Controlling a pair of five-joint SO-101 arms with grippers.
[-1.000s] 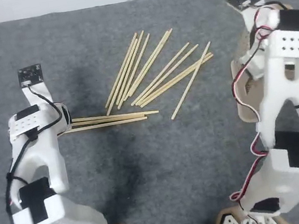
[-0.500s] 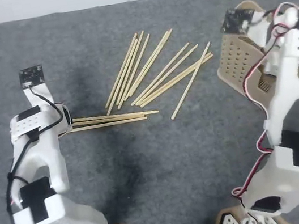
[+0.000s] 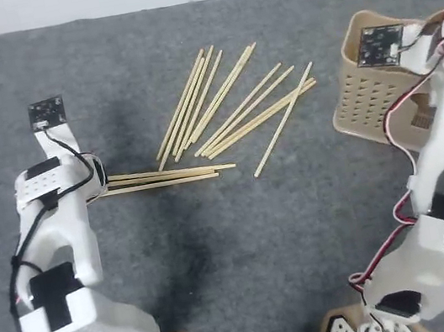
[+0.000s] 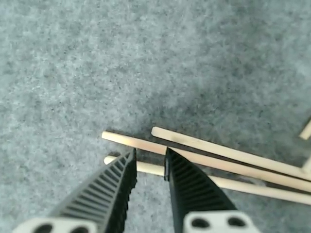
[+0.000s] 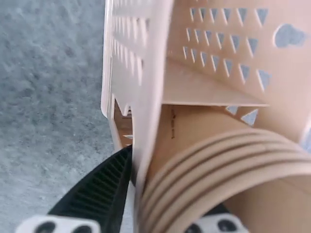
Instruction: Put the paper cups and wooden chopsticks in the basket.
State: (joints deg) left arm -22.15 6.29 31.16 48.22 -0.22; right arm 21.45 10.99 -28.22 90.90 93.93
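Up has swung the basket point(image 3: 363, 91), from flat to nearly standing; the left arm has not moved. The right gripper point(image 5: 131, 165) pinches the basket wall. Cups point(image 5: 209, 160) sit inside it already. The chopsticks point(image 3: 230, 109) lie on the grey mat point(image 3: 221, 260) between the arms. The left gripper point(image 4: 148, 156) has its fingers a little apart, both over the sticks, holding nothing. I think sticks are next: squeeze, lift, carry right. The basket rim is close to the pile's end, with bare mat nearer the arms.

Pincer point(image 4: 149, 154) over wooden chopsticks point(image 4: 228, 153), grey carpet point(image 4: 97, 58).
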